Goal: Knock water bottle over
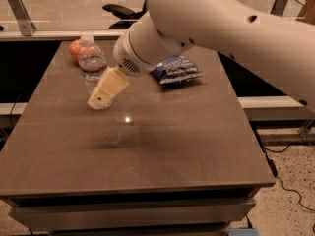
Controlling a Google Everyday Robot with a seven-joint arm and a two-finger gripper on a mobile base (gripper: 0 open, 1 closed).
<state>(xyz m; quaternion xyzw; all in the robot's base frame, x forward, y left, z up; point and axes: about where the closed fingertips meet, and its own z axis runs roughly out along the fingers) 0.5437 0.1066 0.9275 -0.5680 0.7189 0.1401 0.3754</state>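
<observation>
The water bottle (90,63) stands upright at the far left of the brown table (147,146). It is clear and ribbed, with a white cap and a light label band. My gripper (100,100) hangs from the big white arm just right of and in front of the bottle's lower half, pointing down-left, close to the bottle or touching it. Only one cream finger (108,88) shows.
A round orange fruit (75,48) sits right behind the bottle. A blue chip bag (175,69) lies at the far middle of the table. A metal rail and a counter run behind the table. The floor with cables lies to the right.
</observation>
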